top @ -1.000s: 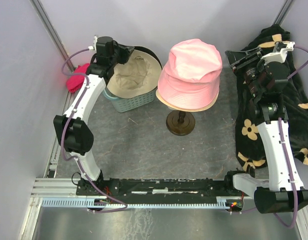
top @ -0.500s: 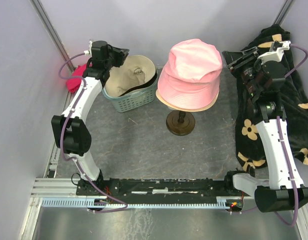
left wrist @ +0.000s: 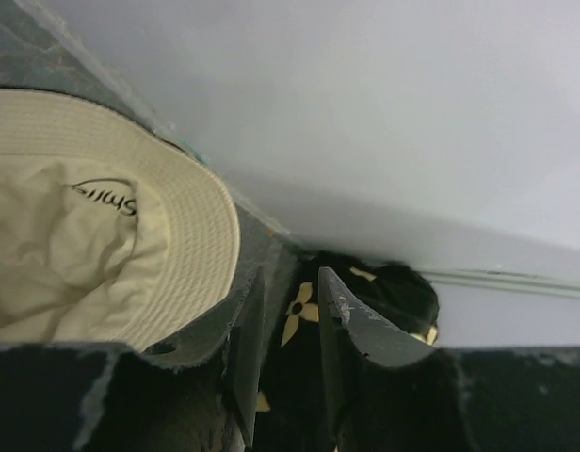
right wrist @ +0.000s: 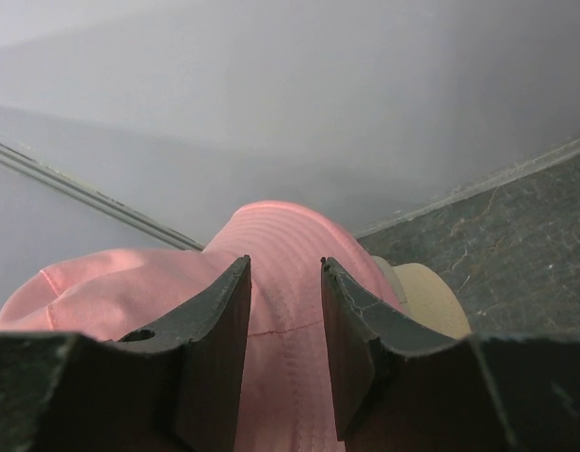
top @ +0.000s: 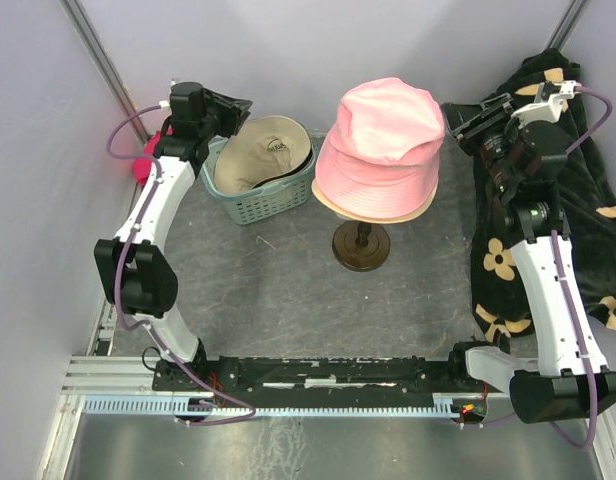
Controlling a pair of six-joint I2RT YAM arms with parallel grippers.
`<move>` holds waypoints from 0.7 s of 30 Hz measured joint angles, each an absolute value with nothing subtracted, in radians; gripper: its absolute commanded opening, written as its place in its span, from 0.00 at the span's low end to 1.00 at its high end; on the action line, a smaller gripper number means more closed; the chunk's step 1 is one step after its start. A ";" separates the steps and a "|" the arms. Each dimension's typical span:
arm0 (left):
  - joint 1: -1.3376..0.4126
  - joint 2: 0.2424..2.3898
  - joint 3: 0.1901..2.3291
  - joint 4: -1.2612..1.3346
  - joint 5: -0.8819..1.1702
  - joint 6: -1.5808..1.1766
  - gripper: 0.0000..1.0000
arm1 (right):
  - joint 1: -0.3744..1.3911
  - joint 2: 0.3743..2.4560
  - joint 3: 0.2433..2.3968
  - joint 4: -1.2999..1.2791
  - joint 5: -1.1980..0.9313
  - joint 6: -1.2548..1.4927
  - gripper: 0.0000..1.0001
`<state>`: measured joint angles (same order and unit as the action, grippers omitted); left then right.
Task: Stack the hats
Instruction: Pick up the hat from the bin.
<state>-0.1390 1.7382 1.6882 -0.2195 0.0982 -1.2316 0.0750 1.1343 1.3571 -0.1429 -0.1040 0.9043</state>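
Observation:
A pink hat (top: pixel 388 140) sits on top of a cream hat, whose brim (top: pixel 380 212) pokes out below it, on a dark wooden stand (top: pixel 361 246). Another cream hat (top: pixel 258 160) lies upside down in a teal basket (top: pixel 276 201); the left wrist view shows its inner side (left wrist: pixel 92 254). My left gripper (top: pixel 241 104) hovers at the basket's back left, open (left wrist: pixel 285 287) with nothing between its fingers. Just right of the pink hat my right gripper (top: pixel 458 118) is open (right wrist: pixel 283 273) and points at the pink crown (right wrist: pixel 281 235) without touching it.
A large black cloth with beige flowers (top: pixel 598 200) is draped along the right side under the right arm. A small magenta cloth (top: pixel 148 162) lies at the far left by the wall. Grey walls close in the back and both sides.
The left gripper let go of the cream hat, which dropped into the basket, and pulled back to the left while opening. The right gripper edged slightly left.

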 measured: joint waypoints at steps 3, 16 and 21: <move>-0.153 1.741 1.710 -0.305 0.105 -1.157 0.39 | 0.077 1.145 1.357 -0.143 -0.104 0.897 0.43; -0.378 1.765 1.801 -0.554 -0.036 -0.597 0.49 | 0.079 1.162 1.357 -0.151 -0.101 0.866 0.43; -0.425 1.765 1.766 -0.580 -0.096 -0.437 0.50 | 0.082 1.162 1.357 -0.151 -0.101 0.865 0.44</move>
